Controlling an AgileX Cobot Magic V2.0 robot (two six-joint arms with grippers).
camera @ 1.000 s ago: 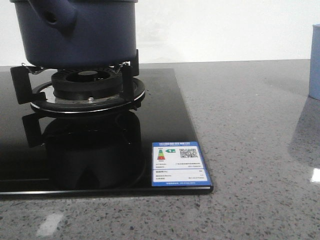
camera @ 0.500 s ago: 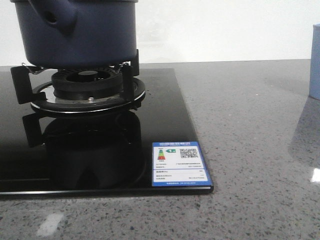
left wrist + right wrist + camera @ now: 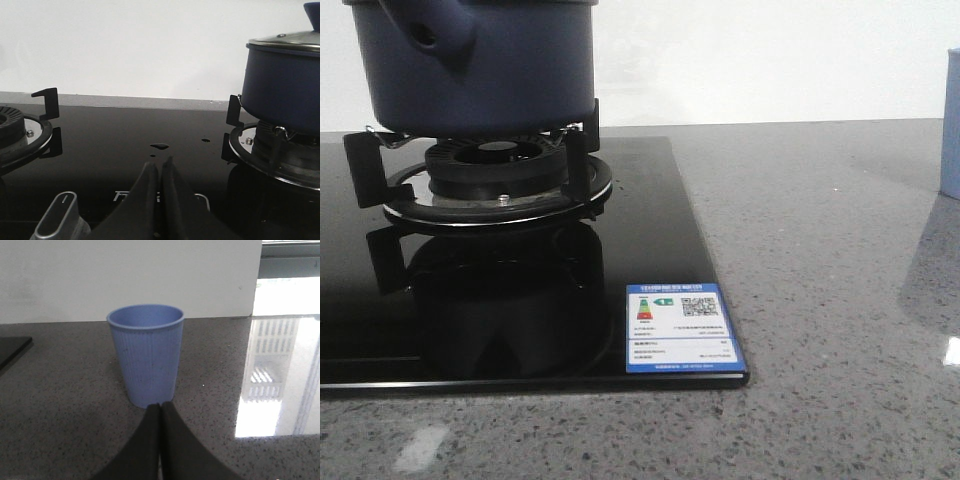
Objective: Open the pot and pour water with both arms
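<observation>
The dark navy-blue pot [image 3: 480,65] stands on the gas burner [image 3: 495,180] at the top left of the front view, its stubby handle [image 3: 430,28] pointing toward the camera. It also shows in the left wrist view [image 3: 282,87], with a glass lid [image 3: 290,41] and blue knob on it. My left gripper [image 3: 160,164] is shut and empty, low over the black cooktop, left of the pot. My right gripper [image 3: 160,406] is shut and empty, just in front of a pale-blue smooth cup [image 3: 146,354]. Neither gripper shows in the front view.
The black glass cooktop [image 3: 650,230] carries a blue label [image 3: 683,328] at its front corner. A second burner [image 3: 20,132] and a silver knob [image 3: 57,215] show in the left wrist view. The cup's edge [image 3: 950,125] stands on the grey counter at far right.
</observation>
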